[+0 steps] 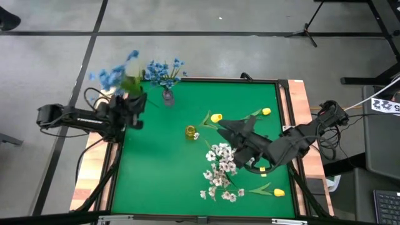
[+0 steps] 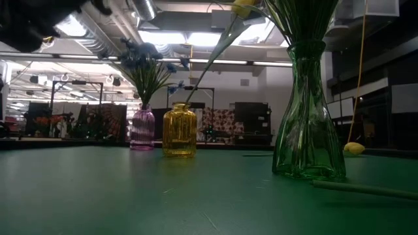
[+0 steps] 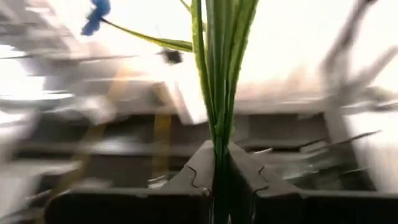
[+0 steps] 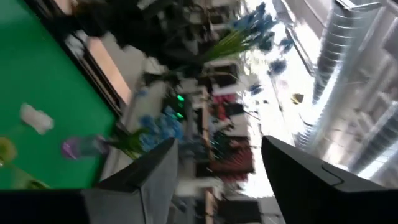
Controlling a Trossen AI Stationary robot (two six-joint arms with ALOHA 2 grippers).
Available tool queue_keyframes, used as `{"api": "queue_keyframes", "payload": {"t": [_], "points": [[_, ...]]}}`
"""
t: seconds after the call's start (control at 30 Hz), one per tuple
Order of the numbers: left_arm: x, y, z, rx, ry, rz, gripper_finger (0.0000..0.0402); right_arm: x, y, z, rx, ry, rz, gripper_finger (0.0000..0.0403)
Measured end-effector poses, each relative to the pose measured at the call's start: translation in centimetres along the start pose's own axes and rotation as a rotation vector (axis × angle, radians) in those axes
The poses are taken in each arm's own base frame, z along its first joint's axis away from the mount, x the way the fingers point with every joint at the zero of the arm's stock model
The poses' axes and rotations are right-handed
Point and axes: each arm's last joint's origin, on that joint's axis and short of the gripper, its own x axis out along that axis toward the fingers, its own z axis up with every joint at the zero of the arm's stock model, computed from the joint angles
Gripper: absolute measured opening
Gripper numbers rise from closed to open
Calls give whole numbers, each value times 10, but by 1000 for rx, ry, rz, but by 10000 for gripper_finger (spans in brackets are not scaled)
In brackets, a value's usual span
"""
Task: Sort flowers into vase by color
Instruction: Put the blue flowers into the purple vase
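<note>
Your left hand [image 1: 129, 100] sits at the counter's [image 1: 156, 162] ten o'clock edge, clamped tight on the green stems of a blue sprig [image 1: 112, 74], likely lifted clear so it can go to the purple vase [image 1: 167, 95] at eleven o'clock, already holding blue. Your right hand [image 1: 240, 131] hovers at three o'clock, fingers apart and empty, over the white flowers [image 1: 220, 165].

grey floor [image 1: 187, 37], ceiling lights [image 2: 163, 38]

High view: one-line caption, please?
Left gripper holds blue-blossom sprig beside purple glass vase; right gripper hovers over green table.
</note>
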Motion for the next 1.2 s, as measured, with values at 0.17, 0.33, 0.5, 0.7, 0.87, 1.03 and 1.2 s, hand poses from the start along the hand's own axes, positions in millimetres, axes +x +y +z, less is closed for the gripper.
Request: {"api": "queue_keyframes", "payload": {"t": [0.17,0.33,0.5,0.7,0.87,1.03,1.2], "points": [[13,-13,10,-73,18,-200,10,7,6,-3,75,-79,83,232],[32,-22,18,-172,48,-259,27,18,10,-3,170,-187,158,232],[44,-36,26,72,-12,-332,15,44,12,-9,249,-221,173,232],[48,-55,31,292,-148,-274,13,73,0,-18,355,-289,80,232],[48,-62,14,347,-128,-246,8,95,-6,-31,422,-324,33,232],[57,-65,-1,311,-107,-243,6,108,-8,-39,480,-383,48,232],[72,-69,-7,276,-114,-236,6,116,-7,-41,533,-416,62,232]]}}
